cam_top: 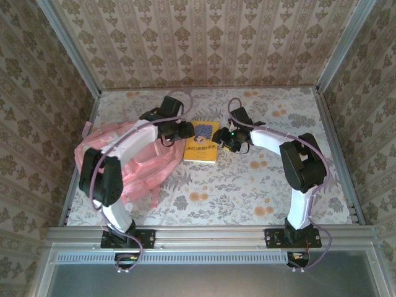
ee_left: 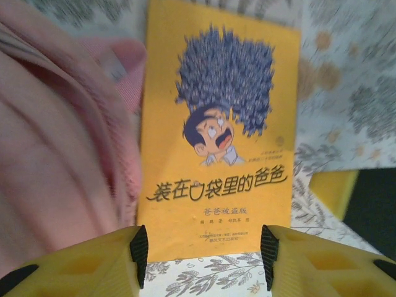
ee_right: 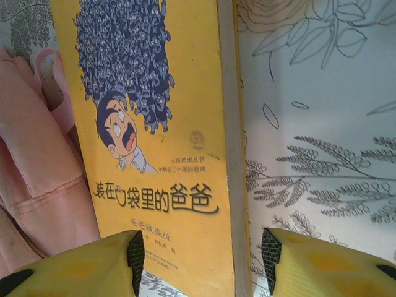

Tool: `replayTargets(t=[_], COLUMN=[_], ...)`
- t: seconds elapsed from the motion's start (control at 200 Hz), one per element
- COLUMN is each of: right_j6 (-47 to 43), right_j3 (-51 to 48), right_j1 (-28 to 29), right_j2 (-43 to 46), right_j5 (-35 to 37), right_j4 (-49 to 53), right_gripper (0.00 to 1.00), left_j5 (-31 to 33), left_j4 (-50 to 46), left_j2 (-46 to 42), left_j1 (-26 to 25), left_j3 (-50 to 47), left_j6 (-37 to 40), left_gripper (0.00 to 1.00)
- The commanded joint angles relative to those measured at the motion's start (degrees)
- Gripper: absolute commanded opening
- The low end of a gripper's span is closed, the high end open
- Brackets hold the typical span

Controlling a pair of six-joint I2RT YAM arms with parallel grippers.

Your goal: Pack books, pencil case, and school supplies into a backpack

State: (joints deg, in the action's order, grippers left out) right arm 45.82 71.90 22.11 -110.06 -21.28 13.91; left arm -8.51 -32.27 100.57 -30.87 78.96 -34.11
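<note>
The yellow book (cam_top: 201,143) is lying flat on the flower-print table (cam_top: 247,192), cover up. The cover has a cartoon guy with his mouth wide open, a huge dark blue scribble of hair piled above him, and a black Chinese title below. I'll use the book as the reference for everything else.

The pink backpack (cam_top: 124,158) is slumped right up against the book's left side. From the left wrist camera the pink fabric meets the book's left edge, and I honestly can't tell if it laps over it a bit. One strap runs out nearer the arm bases than the book.

The left gripper (cam_top: 180,130) sits at the book's left edge, between book and backpack. Its jaws are roughly half apart. In its own camera the yellow fingers (ee_left: 105,266) with their black pads frame the book's bottom edge, which lies just past the tips, and nothing is clamped between them.

The right gripper (cam_top: 230,142) is at the book's right edge, jaws also about halfway apart. In its wrist view the book's right edge, with the pale page block showing, runs down into the gap. One finger is over the cover and the other over bare cloth. It isn't pinching anything, though I can't tell if a pad brushes the book.
</note>
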Motion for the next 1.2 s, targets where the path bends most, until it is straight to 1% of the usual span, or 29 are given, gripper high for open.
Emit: replayTargets(t=[0.0, 0.075, 0.185, 0.32, 0.43, 0.505, 0.545, 0.68, 0.795, 1.02, 1.195], right_j6=[-0.47, -0.79, -1.05, -0.50, 0.84, 2.07, 2.41, 2.18, 0.47, -2.36, -5.35], right_j3=[3.16, 4.04, 5.12, 5.61, 5.65, 5.37, 5.28, 5.20, 6.02, 7.19, 9.30], right_j1=[-0.47, -0.64, -0.74, -0.84, -0.88, -0.92, -0.93, -0.79, -0.58, 0.60, 2.01], right_j2=[-2.59, -3.88, -5.55, -7.23, -8.62, -9.45, -9.47, -8.03, -7.03, -5.73, -5.33], right_j5=[-2.10, -2.98, -4.42, -6.04, -7.73, -9.94, -10.69, -11.21, -11.36, -12.19, -10.66], right_j4=[0.84, 0.72, 0.43, -0.63, -2.35, -4.20, -4.77, -5.22, -3.37, -0.89, 2.84], right_gripper=[0.54, 0.53, 0.52, 0.48, 0.46, 0.42, 0.38, 0.32, 0.31, 0.30, 0.29], left_j5=[3.76, 6.94, 7.90, 8.17, 6.12, 4.31, 3.37, -0.12, -2.00, -3.42, -4.65], left_j4=[-0.86, -1.88, -0.17, 2.02, 3.75, 5.19, 5.86, 8.68, 9.35, 9.80, 10.57], left_j2=[3.17, 5.91, 8.17, 9.86, 11.87, 13.35, 13.96, 15.33, 16.49, 17.27, 17.37], left_j1=[-1.90, -1.67, -0.97, -0.77, -0.77, -0.77, -0.77, -0.81, -0.95, -1.03, -1.03], left_j3=[2.75, 2.72, 0.95, -0.75, -1.74, -2.51, -2.86, -4.37, -4.41, -4.68, -5.31], left_j6=[-2.67, -5.25, -6.79, -7.87, -8.93, -9.70, -10.15, -11.23, -11.09, -10.76, -11.15], left_gripper=[0.52, 0.50, 0.50, 0.50, 0.48, 0.44, 0.42, 0.35, 0.29, 0.24, 0.21])
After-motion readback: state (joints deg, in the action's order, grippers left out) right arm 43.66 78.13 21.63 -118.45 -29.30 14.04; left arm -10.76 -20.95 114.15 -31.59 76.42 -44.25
